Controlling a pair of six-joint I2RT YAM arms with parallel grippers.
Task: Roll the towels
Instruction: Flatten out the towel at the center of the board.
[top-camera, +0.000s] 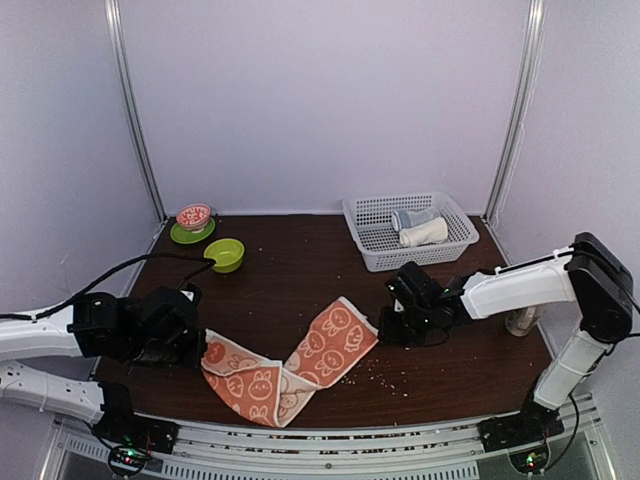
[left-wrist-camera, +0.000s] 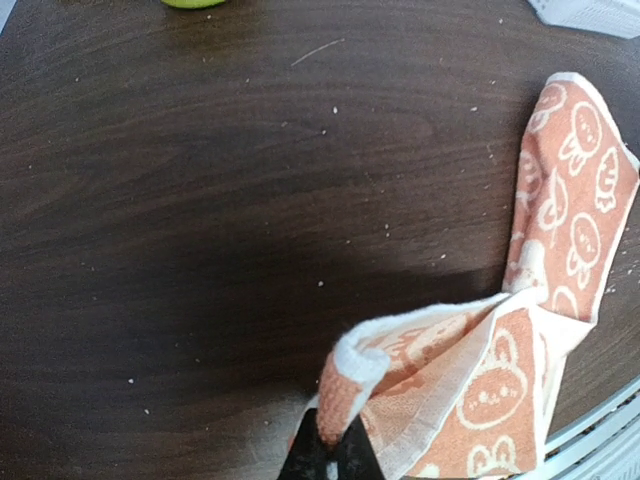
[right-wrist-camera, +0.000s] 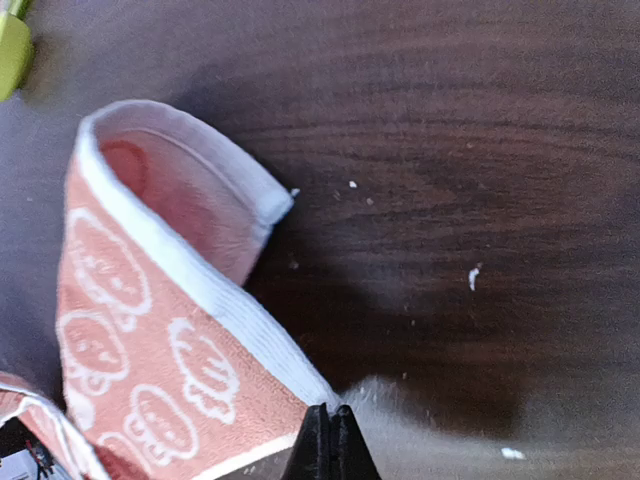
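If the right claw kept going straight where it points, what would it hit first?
Probably the dark wooden table: the right gripper, shut on the hem of the orange-red patterned towel, angles down toward bare wood, though depth is unclear.

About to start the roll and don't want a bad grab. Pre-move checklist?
1. Left gripper shut on orange towel corner: ok.
2. Right gripper shut: ok. Actually holding the towel's edge: cannot tell.
3. Towel lying flat: not ok, it is doubled over in folds.
4. Green bowl apart from towel: ok.
5. Cream towel rolled, in basket: ok.
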